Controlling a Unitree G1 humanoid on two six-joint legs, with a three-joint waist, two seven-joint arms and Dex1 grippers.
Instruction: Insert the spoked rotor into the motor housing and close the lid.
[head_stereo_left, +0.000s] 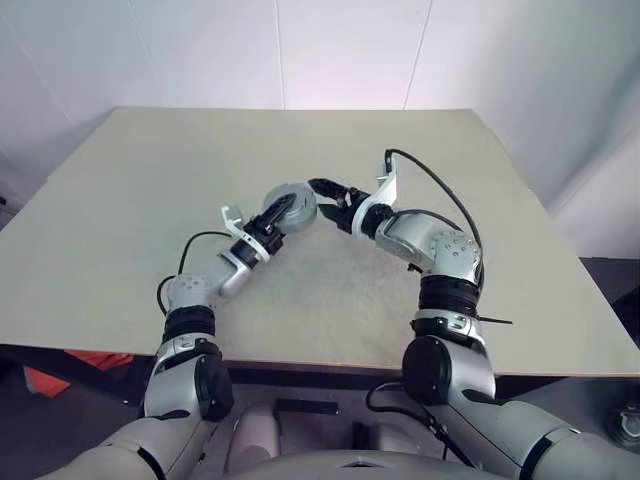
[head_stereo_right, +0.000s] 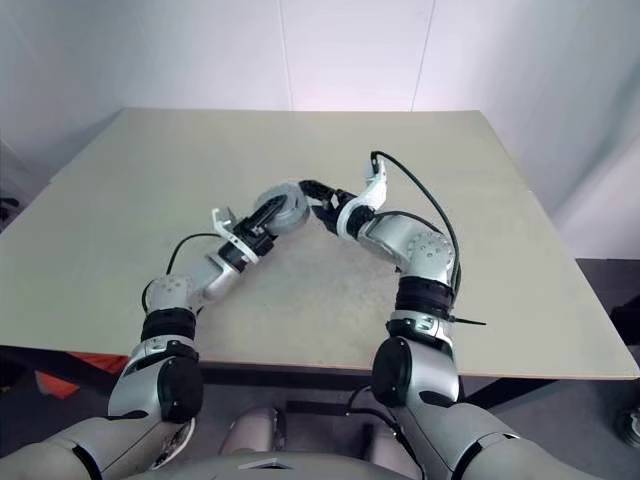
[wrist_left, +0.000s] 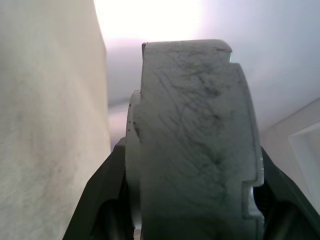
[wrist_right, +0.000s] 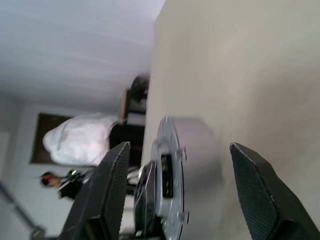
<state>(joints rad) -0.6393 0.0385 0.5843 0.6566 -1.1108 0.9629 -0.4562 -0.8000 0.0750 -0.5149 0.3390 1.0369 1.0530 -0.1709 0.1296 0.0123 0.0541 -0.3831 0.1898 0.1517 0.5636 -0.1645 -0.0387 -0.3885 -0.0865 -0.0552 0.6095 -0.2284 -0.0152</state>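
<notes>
Two tools meet mid-worktop (head_stereo_left: 120, 200). Your left tool (head_stereo_left: 283, 212) clamps the motor housing (head_stereo_left: 292, 205) by its grey shell, holding it up near the centre. Your right tool (head_stereo_left: 326, 191) sits just right of the housing, fingers (wrist_right: 110, 190) spread wide, gripping nothing, apart from it.

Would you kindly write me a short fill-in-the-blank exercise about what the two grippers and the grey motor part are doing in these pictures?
1. The motor housing is gripped by the ____ gripper.
2. The right gripper, beside the housing, has its fingers ____.
3. The housing is held over a ____-coloured table.
4. In the left wrist view, the black fingers press the housing's two ____.

Missing words: left; open; beige; sides
</notes>
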